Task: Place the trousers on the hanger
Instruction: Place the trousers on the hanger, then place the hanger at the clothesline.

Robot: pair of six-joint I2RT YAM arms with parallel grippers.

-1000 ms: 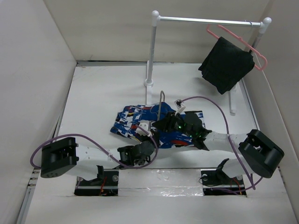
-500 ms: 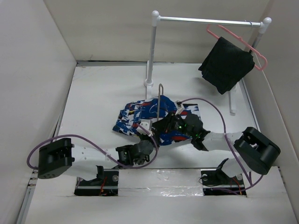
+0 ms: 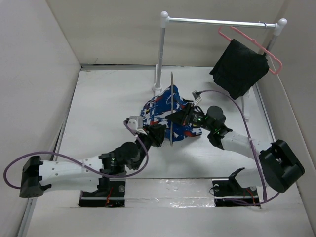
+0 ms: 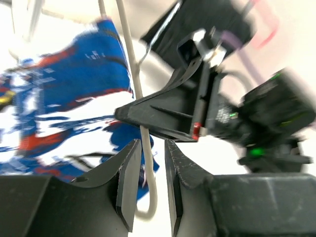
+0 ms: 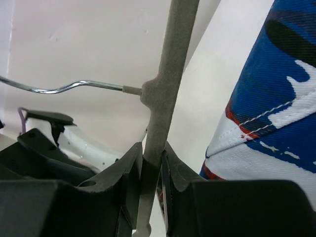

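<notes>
The trousers (image 3: 160, 107), printed blue, white, red and black, hang bunched over the hanger (image 3: 171, 106), a thin grey wire frame held upright at the table's middle. My right gripper (image 3: 179, 117) is shut on the hanger's grey bar (image 5: 168, 74), with the trousers (image 5: 276, 98) beneath it. My left gripper (image 3: 156, 135) sits at the hanger's lower end. In the left wrist view the hanger's rounded wire corner (image 4: 146, 168) runs between the left gripper's (image 4: 147, 148) slightly parted jaws with gaps on both sides. The trousers (image 4: 64, 108) lie behind it.
A white clothes rack with a chrome bar (image 3: 217, 21) stands at the back; its left post (image 3: 159, 59) rises just behind the hanger. A pink hanger (image 3: 274, 63) with a black cloth (image 3: 240, 69) hangs at the right end. White walls enclose the table.
Both arms have reached farther from their bases. The hanger and trousers have risen and moved toward the rack. The left arm has stretched out, its gripper now at the hanger's lower end.
</notes>
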